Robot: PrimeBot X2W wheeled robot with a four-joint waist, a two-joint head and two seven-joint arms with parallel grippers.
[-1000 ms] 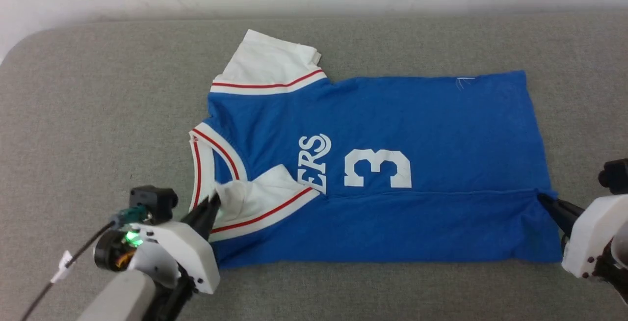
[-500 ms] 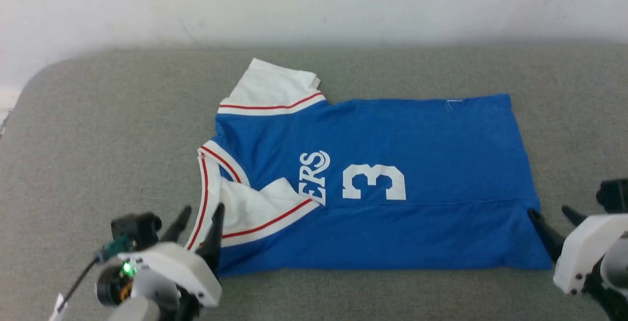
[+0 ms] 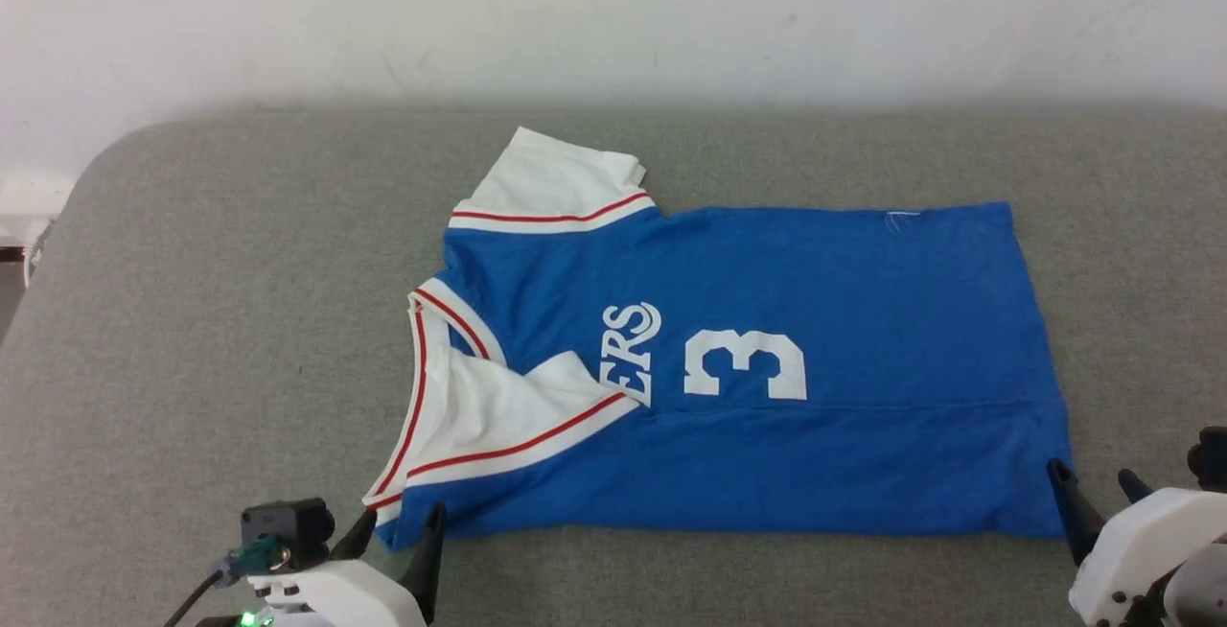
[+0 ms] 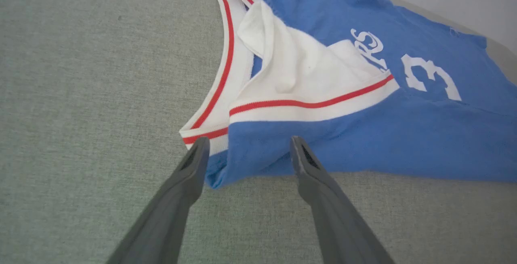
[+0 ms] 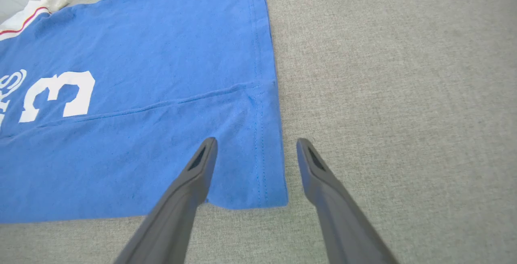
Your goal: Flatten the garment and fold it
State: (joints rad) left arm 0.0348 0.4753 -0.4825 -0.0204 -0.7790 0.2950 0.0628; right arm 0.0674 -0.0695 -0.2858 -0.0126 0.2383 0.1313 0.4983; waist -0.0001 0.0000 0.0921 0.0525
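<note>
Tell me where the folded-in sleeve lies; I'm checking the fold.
Head view: the sleeve lies on the jersey at lower left, beside the collar, beyond the open left gripper.

Head cam high, looks fwd/down on garment (image 3: 863,301); wrist cams low, close, at near corners.
</note>
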